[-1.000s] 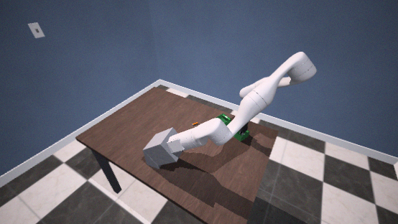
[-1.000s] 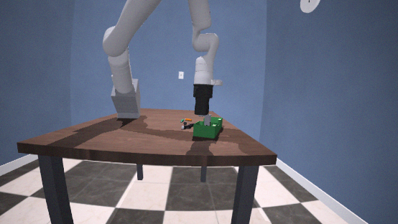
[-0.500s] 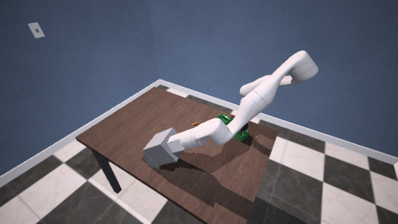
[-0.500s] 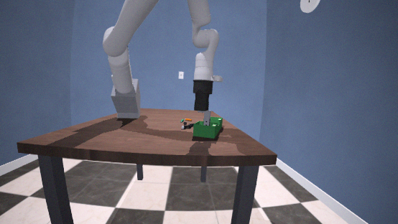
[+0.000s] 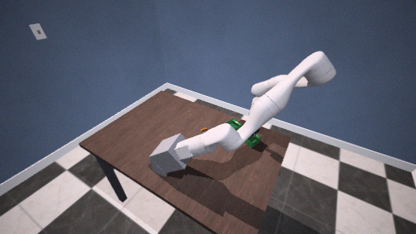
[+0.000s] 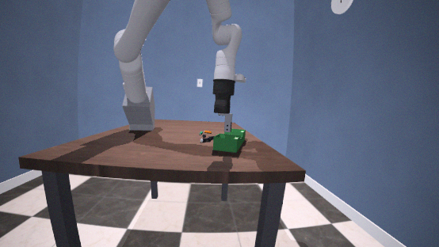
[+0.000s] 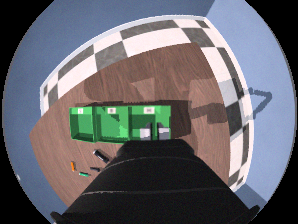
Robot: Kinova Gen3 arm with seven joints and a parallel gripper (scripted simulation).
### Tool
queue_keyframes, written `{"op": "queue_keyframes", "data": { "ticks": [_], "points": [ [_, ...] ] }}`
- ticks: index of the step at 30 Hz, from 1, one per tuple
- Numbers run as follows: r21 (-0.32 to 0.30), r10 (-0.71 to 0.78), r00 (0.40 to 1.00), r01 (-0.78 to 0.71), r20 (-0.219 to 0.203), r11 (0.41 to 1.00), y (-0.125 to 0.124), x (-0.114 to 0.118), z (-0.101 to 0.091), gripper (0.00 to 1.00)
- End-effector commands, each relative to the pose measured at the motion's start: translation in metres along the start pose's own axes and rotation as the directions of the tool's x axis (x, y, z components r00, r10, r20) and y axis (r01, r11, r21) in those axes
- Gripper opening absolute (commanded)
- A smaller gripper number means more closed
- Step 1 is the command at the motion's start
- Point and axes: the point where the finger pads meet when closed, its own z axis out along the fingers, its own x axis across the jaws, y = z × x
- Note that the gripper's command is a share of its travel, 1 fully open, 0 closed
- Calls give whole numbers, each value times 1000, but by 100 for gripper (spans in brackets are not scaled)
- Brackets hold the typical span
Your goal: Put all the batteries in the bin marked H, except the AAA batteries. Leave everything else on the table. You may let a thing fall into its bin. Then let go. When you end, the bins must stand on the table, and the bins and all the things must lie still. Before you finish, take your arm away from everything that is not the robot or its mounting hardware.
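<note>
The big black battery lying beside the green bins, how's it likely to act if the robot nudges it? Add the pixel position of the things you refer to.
The black battery [image 7: 101, 155] would probably roll sideways, since it looks round and lies on its side. It is likely stiff, judging by its straight, can-like body, and its smooth-looking surface might slip a little.
</note>
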Motion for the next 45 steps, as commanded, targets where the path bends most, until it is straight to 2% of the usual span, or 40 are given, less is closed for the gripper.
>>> {"op": "queue_keyframes", "data": {
  "ticks": [1, 9, 22, 24, 28, 35, 45],
  "points": [
    [15, -6, 1000, 5, 12, 1000, -6, -3, -15, 31],
    [16, -7, 1000, 7, 14, 1000, -6, -3, -14, 31],
    [12, 6, 1000, -6, 9, 1000, -6, -69, -14, 31],
    [12, 6, 1000, -6, 9, 1000, -6, -69, -14, 31],
    [12, 6, 1000, -6, 10, 1000, -7, -88, -15, 31],
    [13, 4, 1000, -4, 11, 1000, -7, -87, -13, 31],
    [14, 1, 1000, -2, 11, 1000, -8, -85, 11, 31]
  ]
}}
